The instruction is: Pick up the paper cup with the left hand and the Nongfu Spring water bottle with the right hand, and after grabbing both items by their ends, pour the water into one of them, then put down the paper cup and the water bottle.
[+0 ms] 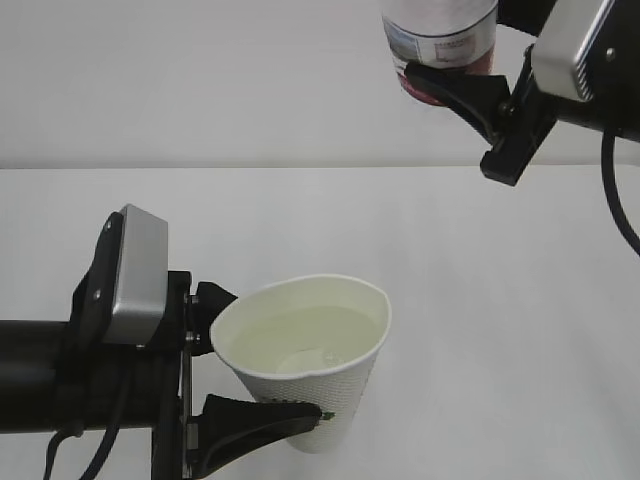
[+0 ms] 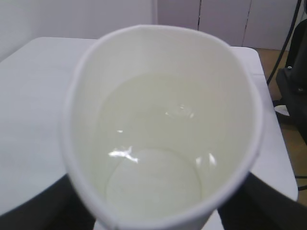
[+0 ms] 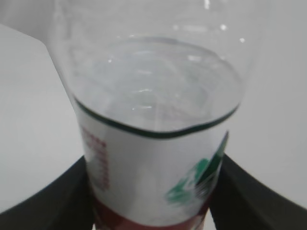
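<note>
L gripper clamps paper cup w/ water between its 2 jaws, R gripper clamps bottle likewise; set-down next: lower both upright, slowly, release after contact.

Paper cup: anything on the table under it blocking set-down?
Nothing visible. The left gripper holds the paper cup, water inside, above bare white table. The water bottle is held high at right by the right gripper, well clear.
</note>
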{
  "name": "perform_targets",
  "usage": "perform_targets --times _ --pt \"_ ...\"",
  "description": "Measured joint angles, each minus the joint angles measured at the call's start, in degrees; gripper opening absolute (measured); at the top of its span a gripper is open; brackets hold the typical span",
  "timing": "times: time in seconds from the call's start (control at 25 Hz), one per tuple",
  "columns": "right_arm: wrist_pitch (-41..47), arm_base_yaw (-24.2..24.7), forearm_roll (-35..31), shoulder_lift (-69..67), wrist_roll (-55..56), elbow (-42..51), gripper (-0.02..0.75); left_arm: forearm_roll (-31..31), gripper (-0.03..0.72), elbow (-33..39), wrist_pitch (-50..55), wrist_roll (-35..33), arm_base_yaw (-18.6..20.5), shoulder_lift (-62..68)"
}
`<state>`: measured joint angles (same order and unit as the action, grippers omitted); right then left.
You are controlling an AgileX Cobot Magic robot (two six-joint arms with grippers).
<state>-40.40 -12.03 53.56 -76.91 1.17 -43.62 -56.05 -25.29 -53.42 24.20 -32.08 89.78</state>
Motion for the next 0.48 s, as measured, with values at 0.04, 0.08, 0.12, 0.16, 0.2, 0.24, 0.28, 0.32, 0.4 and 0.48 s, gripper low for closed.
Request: perform_targets --times 0.04,0.08,0.12,0.16,0.2,0.24,0.28,0.32,0.4,0.48 --pt "0.00 0.00 0.00 0.00 0.95 0.00 0.479 0.00 0.511 0.00 0.00 0.00 0.00 0.00" --pt "0.00 0.00 0.00 0.00 1.93 0.00 0.479 0.00 0.511 0.00 0.00 0.00 0.00 0.00" --pt "0.00 0.00 0.08 0.00 2.64 0.00 0.479 0.00 0.511 0.00 0.00 0.00 0.00 0.00" --pt "0.00 0.00 0.08 0.00 3.54 0.00 0.479 0.00 0.511 0.00 0.00 0.00 0.00 0.00" --pt "0.00 0.00 0.13 0.00 4.47 0.00 0.479 0.00 0.511 0.00 0.00 0.00 0.00 0.00" --pt "0.00 0.00 0.22 0.00 5.24 0.00 0.479 0.00 0.511 0.00 0.00 0.00 0.00 0.00" --pt "0.00 0.00 0.22 0.00 6.28 0.00 0.479 0.00 0.511 0.00 0.00 0.00 0.00 0.00" --pt "0.00 0.00 0.26 0.00 7.20 0.00 0.479 0.00 0.511 0.00 0.00 0.00 0.00 0.00" --pt "0.00 0.00 0.40 0.00 8.45 0.00 0.479 0.00 0.511 0.00 0.00 0.00 0.00 0.00" --pt "0.00 0.00 0.40 0.00 9.97 0.00 0.479 0.00 0.511 0.00 0.00 0.00 0.00 0.00"
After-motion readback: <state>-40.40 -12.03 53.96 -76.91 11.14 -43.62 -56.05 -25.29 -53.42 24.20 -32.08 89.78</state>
